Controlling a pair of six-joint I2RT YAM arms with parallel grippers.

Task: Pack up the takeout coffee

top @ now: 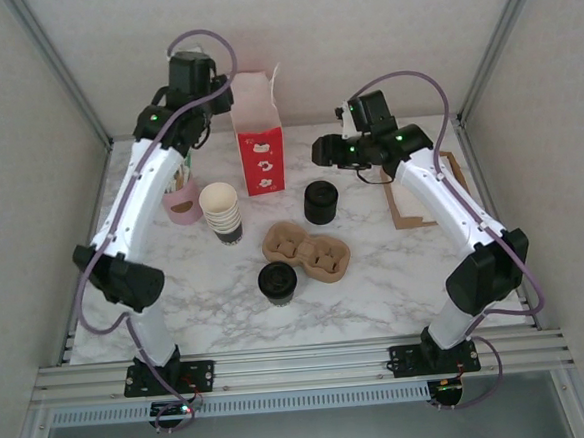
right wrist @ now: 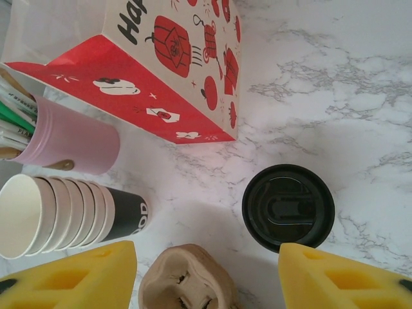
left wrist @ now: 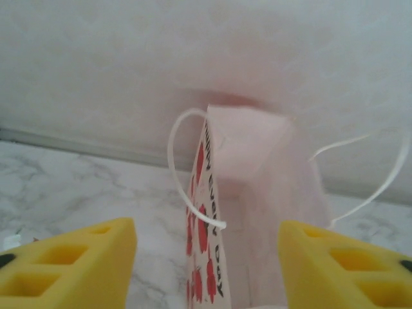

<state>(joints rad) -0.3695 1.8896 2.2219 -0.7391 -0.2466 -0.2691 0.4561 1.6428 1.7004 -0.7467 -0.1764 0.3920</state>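
1. Standing upright in the top view: takeout coffee, long axis vertical, black lid up. Sits near the centre of the marble table, just beside the near-left end of the cardboard carrier; cannot tell if touching. Cup wall mostly hidden under its lid. Well apart from the red-and-white bag at the back. Brown flat sheet partly covered by the right arm.
2. Left wrist: left gripper wide, nothing between the yellow fingers. Open mouth of the red-and-white bag straight ahead, blurred, lower part cut off by the frame.
3. Right wrist: right gripper wide, empty, above the cardboard carrier, which is cut off at the bottom edge. Stack of black lids seen top-down, height unreadable. Stack of cream cups and pink cup clipped at the left edge.
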